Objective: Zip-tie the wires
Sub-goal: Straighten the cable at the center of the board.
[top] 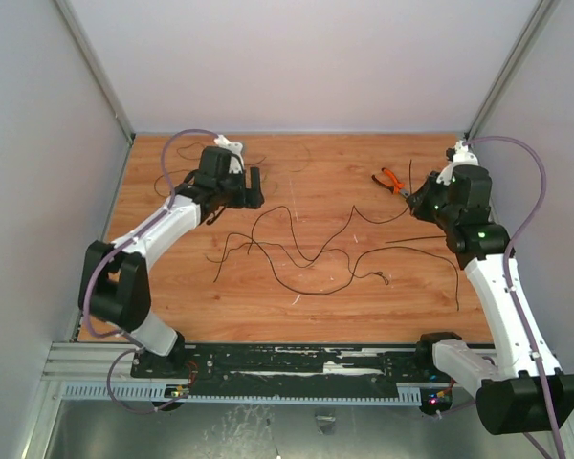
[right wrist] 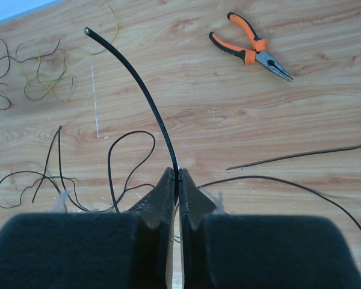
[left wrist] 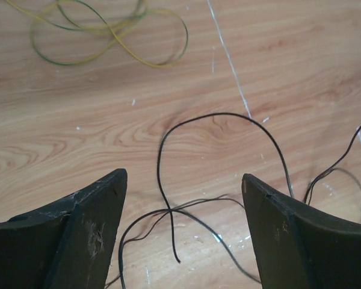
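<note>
Thin black wires [left wrist: 216,114] in loose floppy loops, flat across center of wood-grain table [top: 172,277] in top view. Left gripper [left wrist: 183,174] spread wide above 1 arched strand, nothing pinched; matte black fingers [left wrist: 90,223], scuffed. Right gripper [right wrist: 176,173] pressed together, pinching a stiff black wire [right wrist: 141,90] that curves toward upper left of right wrist frame. Orange-handled pliers [right wrist: 249,51] at upper right there, grey metal nose, apart from the strands. Yellow-green wire [left wrist: 113,33] looped at upper left of left wrist frame.
</note>
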`<state>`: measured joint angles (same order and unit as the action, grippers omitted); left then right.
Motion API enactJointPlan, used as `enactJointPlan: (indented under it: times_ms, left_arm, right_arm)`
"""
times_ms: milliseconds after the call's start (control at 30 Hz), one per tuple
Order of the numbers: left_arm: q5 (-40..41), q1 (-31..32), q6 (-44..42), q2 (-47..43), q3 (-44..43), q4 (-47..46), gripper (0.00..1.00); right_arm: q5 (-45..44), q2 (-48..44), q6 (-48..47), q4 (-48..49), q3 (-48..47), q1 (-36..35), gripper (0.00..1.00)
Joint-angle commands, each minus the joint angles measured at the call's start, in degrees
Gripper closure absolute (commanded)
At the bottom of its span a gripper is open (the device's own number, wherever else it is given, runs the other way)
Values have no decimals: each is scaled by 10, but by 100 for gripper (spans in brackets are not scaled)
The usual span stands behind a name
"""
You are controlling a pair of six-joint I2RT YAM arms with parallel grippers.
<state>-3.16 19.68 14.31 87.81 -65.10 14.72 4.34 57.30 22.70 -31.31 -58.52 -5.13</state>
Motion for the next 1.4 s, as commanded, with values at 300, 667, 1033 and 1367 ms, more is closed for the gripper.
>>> enactJointPlan:
  times_ms: [300, 667, 1033, 1367]
  left_arm:
    - [-74, 19, -142, 156, -84, 27, 10]
    - [-44, 39, -146, 230, -111, -53, 9]
    - [-87, 45, -148, 265, -109, -89, 24]
    - [-105, 45, -148, 289, -113, -90, 49]
  right_arm:
    - [45, -29, 13, 62, 19, 1, 100]
    - [57, -34, 5, 71, 7, 1, 100]
    - [60, -37, 7, 74, 9, 2, 100]
    - [60, -39, 6, 74, 10, 1, 100]
